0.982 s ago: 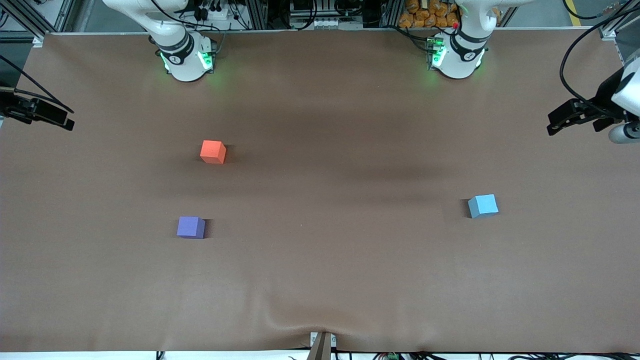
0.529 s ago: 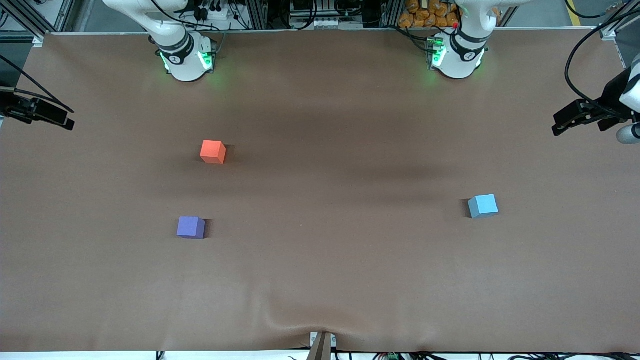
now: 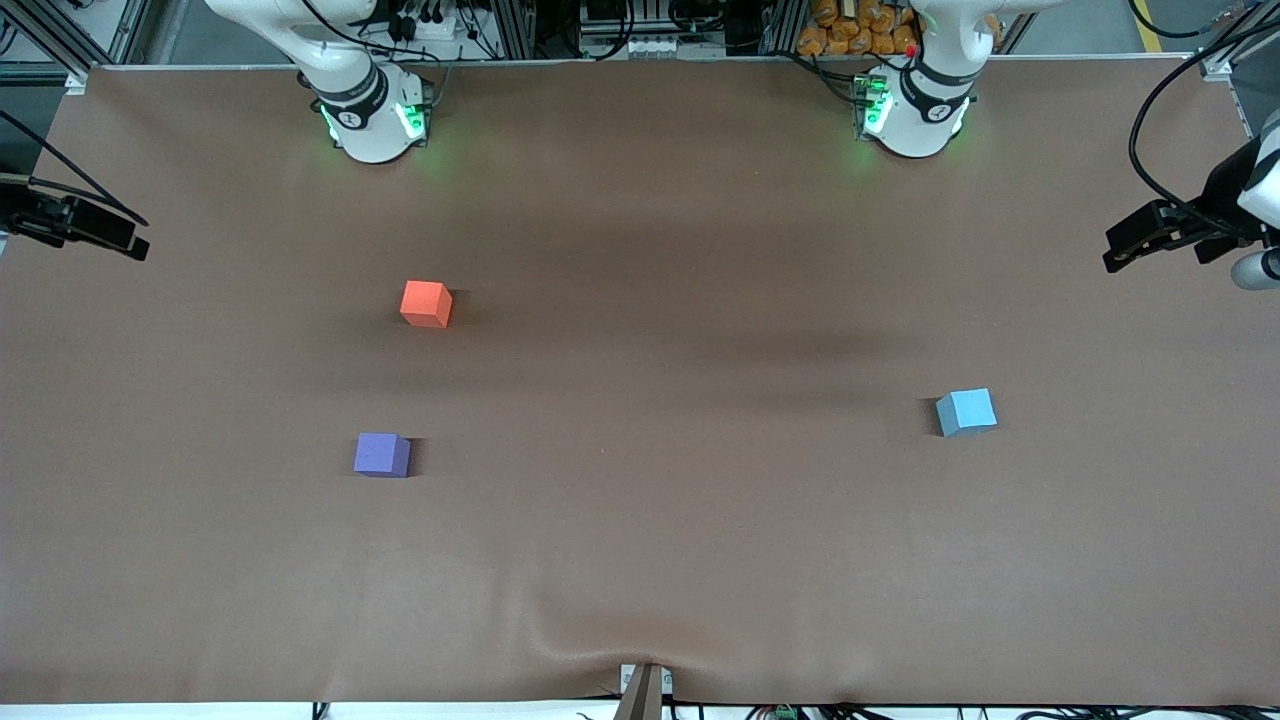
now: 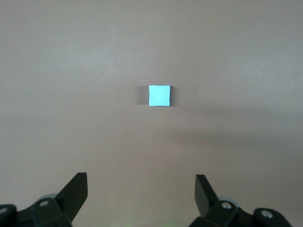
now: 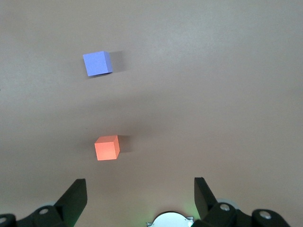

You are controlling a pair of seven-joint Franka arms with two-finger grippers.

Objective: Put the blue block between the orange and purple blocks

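Observation:
The blue block (image 3: 966, 412) lies on the table toward the left arm's end; it also shows in the left wrist view (image 4: 159, 95). The orange block (image 3: 426, 303) and the purple block (image 3: 382, 454) lie toward the right arm's end, apart, the purple one nearer the front camera. Both show in the right wrist view, orange (image 5: 107, 148) and purple (image 5: 98, 63). My left gripper (image 3: 1115, 250) (image 4: 140, 189) is open and empty, high over the left arm's end of the table. My right gripper (image 3: 135, 240) (image 5: 139, 191) is open and empty, high over the right arm's end.
The brown table cover (image 3: 640, 560) has a wrinkle at its edge nearest the front camera. The two arm bases (image 3: 372, 120) (image 3: 912, 112) stand along the edge farthest from the front camera. The right arm's base also shows in the right wrist view (image 5: 170, 221).
My left gripper has drifted slightly outward toward the left arm's end of the table. The right gripper and all three blocks have not moved.

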